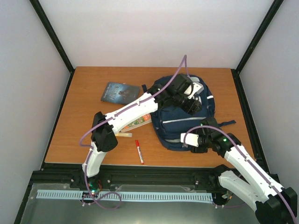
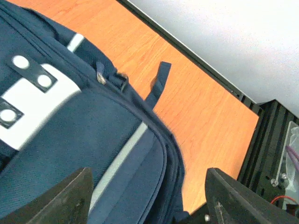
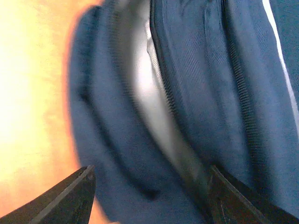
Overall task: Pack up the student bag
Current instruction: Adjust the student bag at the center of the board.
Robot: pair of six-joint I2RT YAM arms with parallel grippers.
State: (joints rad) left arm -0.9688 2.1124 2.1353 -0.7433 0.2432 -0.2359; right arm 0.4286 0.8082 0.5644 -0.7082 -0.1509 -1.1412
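Presently, I am holding left claw [image 2: 147,189] and right claw [image 3: 150,179] released, empty, over the student bag [image 1: 180,126], judging its grey-lined mouth [image 3: 147,93] needs spreading before loading.

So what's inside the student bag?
Through the open zip of the student bag, only light grey lining shows. Deeper inside is covered by navy fabric; contents cannot be told.

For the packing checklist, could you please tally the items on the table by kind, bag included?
student bag: 1
books: 2, a dark-covered book and an orange-covered book, partly hidden
red-capped marker: 1
pale stick-shaped item, kind unclear: 1
Total: 5
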